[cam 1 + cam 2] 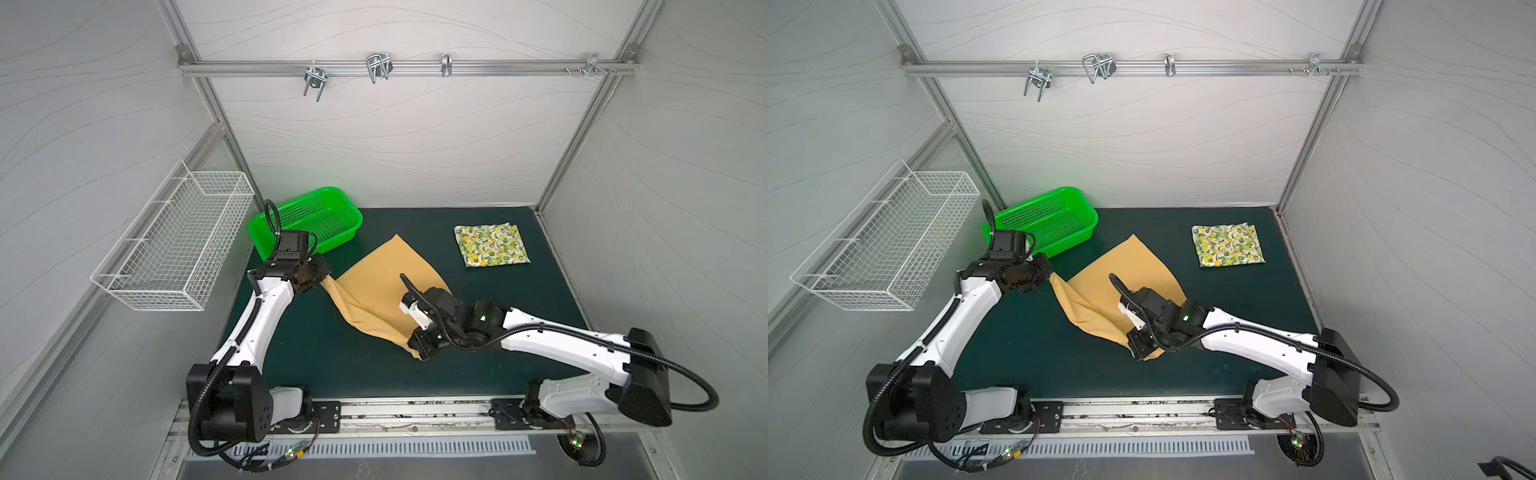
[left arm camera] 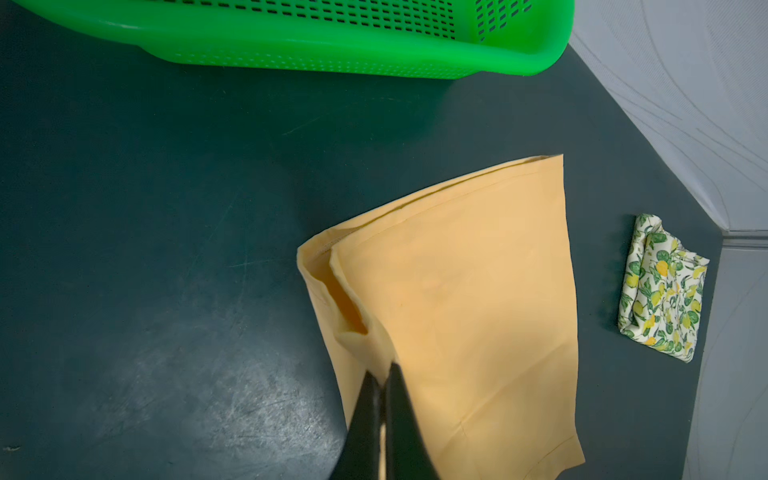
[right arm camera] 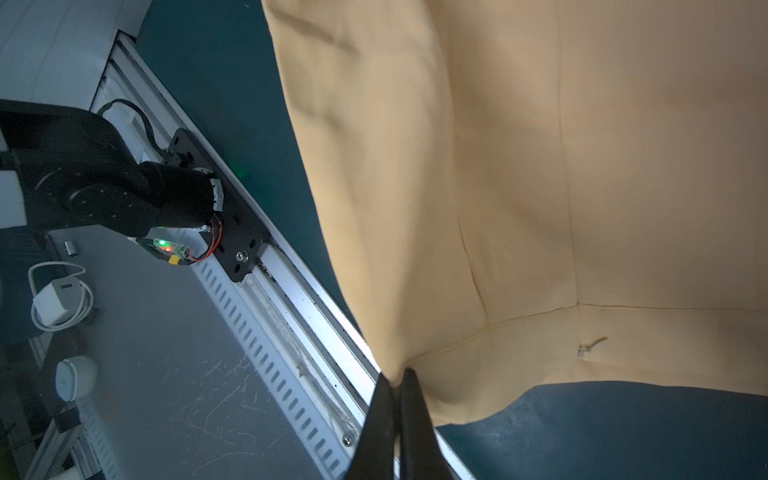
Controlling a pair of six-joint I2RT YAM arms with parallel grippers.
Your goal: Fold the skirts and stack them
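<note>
the left gripper is pinching one corner of the mustard skirt. its jaws are pressing tight together with only cloth between them. right by that pinch the layers are parting into a small open pocket.

over on the other side, the right gripper is doing the same. its jaws are closing hard on another corner of the same skirt, near the front edge of the tabletop.

in both top views the mustard skirt is sitting in the middle of the tabletop between the two arms. the edge running from one gripper to the other is rising off the surface and sagging in soft folds. the rest of the cloth is lying flat, with its far corner pointing toward the back.

the lemon skirt is lying folded into a neat square at the back right of the tabletop. it is well apart from the mustard one, and no gripper is touching it.

the green basket is standing at the back left, just behind the left gripper and near the mustard skirt's far corner. the two are not touching.
</note>
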